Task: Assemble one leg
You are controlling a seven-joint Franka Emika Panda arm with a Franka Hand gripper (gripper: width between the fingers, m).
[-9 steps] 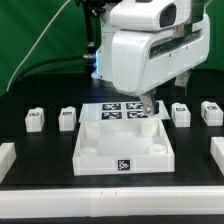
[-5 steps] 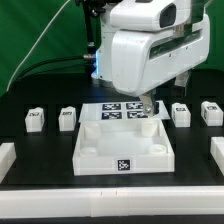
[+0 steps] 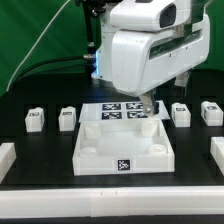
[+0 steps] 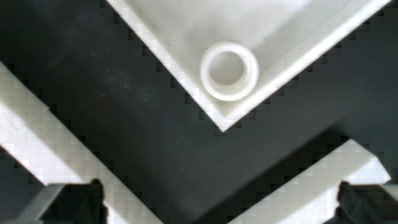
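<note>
Four small white legs with marker tags stand in a row behind the tray: two on the exterior view's left [image 3: 34,119] [image 3: 67,118] and two on its right [image 3: 181,114] [image 3: 210,111]. The large white square tray-like part [image 3: 124,160] lies in the middle. My gripper [image 3: 147,108] hangs high by the tray's near right corner. In the wrist view that corner's round socket [image 4: 228,72] shows ahead of the gripper [image 4: 214,205]. The two dark fingertips [image 4: 63,205] stand wide apart with nothing between them. No leg shows in the wrist view.
The marker board [image 3: 118,110] lies flat behind the tray, partly under the arm. White parts lie at the table's left edge [image 3: 5,155] and right edge [image 3: 216,150]. The arm's big white body hides the space behind the tray's far right corner.
</note>
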